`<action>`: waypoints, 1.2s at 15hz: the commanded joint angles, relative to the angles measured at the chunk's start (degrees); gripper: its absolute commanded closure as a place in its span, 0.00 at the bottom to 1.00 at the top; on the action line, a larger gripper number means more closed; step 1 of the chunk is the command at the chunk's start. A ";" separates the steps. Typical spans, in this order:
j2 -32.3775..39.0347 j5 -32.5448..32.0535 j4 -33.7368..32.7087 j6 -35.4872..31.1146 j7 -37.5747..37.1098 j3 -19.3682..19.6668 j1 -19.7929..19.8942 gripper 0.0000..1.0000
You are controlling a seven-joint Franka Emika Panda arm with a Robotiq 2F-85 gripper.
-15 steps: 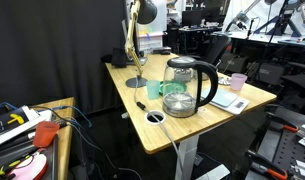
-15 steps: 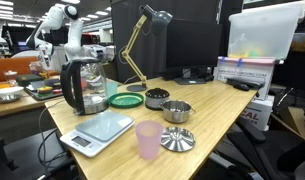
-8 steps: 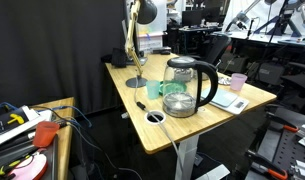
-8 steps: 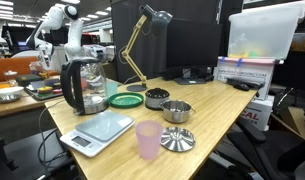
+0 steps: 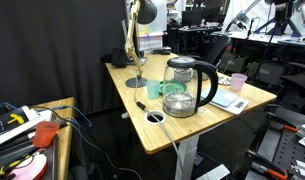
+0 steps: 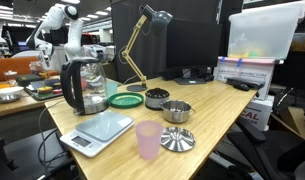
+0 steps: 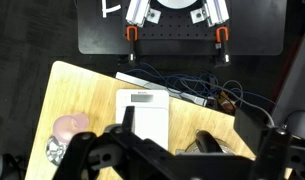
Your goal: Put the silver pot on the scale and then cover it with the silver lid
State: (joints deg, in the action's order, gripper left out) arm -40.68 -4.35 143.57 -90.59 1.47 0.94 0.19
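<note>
**Gripper.** In the wrist view the gripper (image 7: 184,158) is raised above the table (image 7: 77,95). Its jaws are spread fully apart and grip nothing. The scale (image 7: 142,115) appears in that view below the gripper, nearer to one finger than to the other.

**Scale.** A thin flat slab with a pale top, it lies near the table edge in both exterior views (image 6: 97,130) (image 5: 229,101). Nothing rests on its top.

**Silver pot.** The silver pot (image 6: 176,110) stands upright on the table, uncovered, well apart from the scale and not touching it. A second small metal pot (image 6: 157,98) with a dark interior stands just beside the silver pot, on the side toward the kettle.

**Silver lid.** The silver lid (image 6: 176,140) lies flat on the table, with the pink cup (image 6: 148,140) between it and the scale. In the wrist view the cup (image 7: 70,127) and lid (image 7: 56,150) lie to one side of the scale.

**Other items.**
- The glass kettle (image 6: 84,85) stands just behind the scale.
- A green disc (image 6: 125,100) lies beyond the scale.
- A desk lamp (image 6: 142,40) stands farther from the scale still.
</note>
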 commanded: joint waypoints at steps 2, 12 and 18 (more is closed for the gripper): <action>6.99 -0.24 -2.43 -3.29 -0.98 0.05 0.50 0.00; 7.14 0.00 -1.78 -3.80 -0.75 0.08 0.34 0.00; 10.22 0.27 -3.43 -10.86 -1.26 -0.38 0.01 0.00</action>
State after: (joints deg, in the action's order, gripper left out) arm -33.21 -4.15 141.81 -97.85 0.67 0.95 0.21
